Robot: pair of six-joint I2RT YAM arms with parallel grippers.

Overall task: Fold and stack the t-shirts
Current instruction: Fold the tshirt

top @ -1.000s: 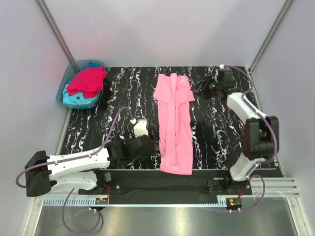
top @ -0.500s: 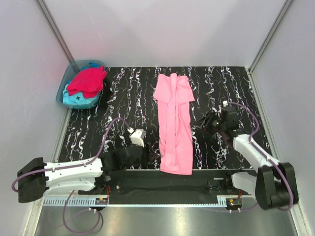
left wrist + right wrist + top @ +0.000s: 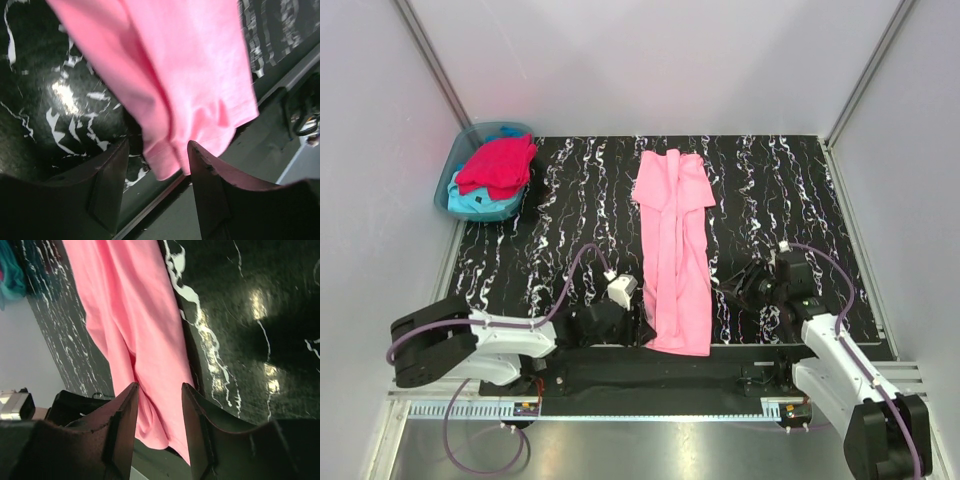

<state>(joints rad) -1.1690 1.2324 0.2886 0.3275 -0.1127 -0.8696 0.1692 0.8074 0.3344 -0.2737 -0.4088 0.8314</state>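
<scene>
Left gripper (image 3: 157, 152): jaws stood apart, empty, at the light pink t-shirt's (image 3: 672, 250) near-left hem corner | Right gripper (image 3: 159, 390): jaws apart, empty, beside its right edge | Shirt lay lengthwise on the table (image 3: 560, 200), hem overhanging the near edge.

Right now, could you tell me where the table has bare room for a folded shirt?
Bare black marbled table lies between the translucent blue-green plastic tub and the light pink t-shirt, and right of it farther back. Crowded near edge: left tool and right tool flank its hem.
</scene>
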